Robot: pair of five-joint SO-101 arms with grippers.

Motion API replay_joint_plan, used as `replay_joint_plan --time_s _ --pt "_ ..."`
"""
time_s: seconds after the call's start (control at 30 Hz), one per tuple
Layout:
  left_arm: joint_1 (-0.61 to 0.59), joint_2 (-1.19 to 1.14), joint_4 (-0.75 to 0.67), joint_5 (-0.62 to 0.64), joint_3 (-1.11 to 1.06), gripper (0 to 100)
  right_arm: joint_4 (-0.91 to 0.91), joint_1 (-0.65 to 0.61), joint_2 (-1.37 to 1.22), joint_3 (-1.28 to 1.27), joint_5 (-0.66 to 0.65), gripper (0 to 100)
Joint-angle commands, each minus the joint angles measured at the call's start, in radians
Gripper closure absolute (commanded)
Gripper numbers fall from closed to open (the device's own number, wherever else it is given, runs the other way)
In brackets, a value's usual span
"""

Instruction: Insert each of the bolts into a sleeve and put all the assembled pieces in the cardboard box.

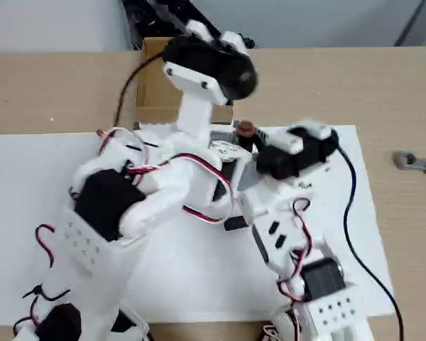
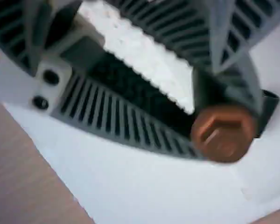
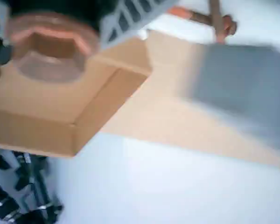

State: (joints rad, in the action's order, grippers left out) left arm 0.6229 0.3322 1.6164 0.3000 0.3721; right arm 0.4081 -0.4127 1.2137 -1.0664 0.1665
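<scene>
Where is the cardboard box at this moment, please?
In the high view the cardboard box sits at the far edge of the table, left of centre, just beyond the white sheet and partly hidden behind an arm's black motor.

Both arms [image 1: 192, 170] crowd mid-sheet in front of the cardboard box [image 1: 150, 89], tight squeeze there; plenty of room over the white sheet [image 1: 21, 185] leftward, maybe a wrench [image 1: 414, 162] far right
</scene>
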Motion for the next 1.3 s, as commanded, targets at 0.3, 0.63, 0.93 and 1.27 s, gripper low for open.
replay_joint_plan --time_s 0.3,0.63,0.93,1.27 --pt "-0.453 0.035 0.038 -0.029 0.206 84 -0.059 0.01 -0.432 0.374 0.006 99.5" --pt "-0.638 0.032 0.086 -0.08 0.205 99 -0.025 0.025 -0.966 0.881 0.012 99.5" --pt "-0.764 0.037 0.087 -0.086 0.064 99 -0.016 0.025 -1.422 1.329 0.012 99.5" --pt "-0.779 0.037 0.133 -0.127 0.036 99 -0.016 0.044 -1.817 1.672 0.011 99.0"
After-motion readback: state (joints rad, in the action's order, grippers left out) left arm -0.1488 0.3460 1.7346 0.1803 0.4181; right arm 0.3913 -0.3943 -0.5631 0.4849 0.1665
